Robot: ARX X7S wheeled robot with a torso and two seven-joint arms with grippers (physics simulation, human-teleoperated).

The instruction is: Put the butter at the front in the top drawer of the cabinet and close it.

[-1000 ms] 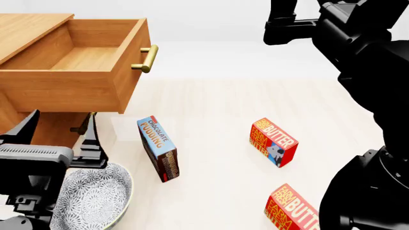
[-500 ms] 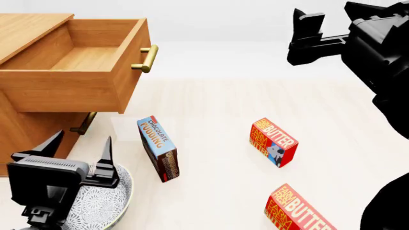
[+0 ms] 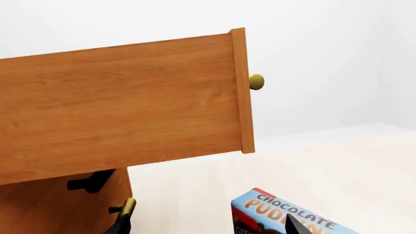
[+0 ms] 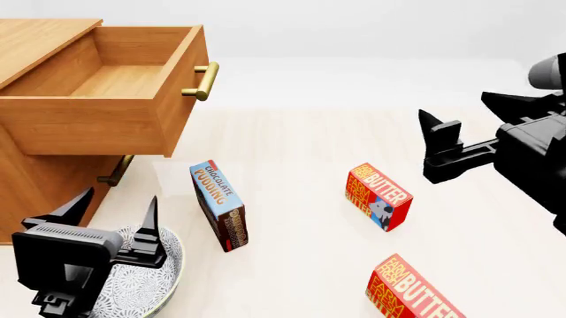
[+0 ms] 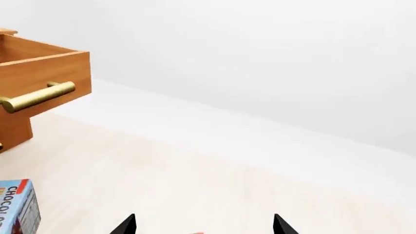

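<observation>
Two red rectangular butter boxes lie ahead; the front one (image 4: pixel 378 197), angled diagonally, sits just below-left of your spread right gripper (image 4: pixel 468 129), the nearer arm.

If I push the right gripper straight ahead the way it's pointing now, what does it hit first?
Probably nothing soon. The right gripper, jaws open, points to the right of the open top drawer, over bare floor above the butter.

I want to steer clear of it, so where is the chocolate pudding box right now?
In the head view the chocolate pudding box stands on the floor left of centre, between the patterned bowl and the farther butter box, below the open top drawer.
</observation>
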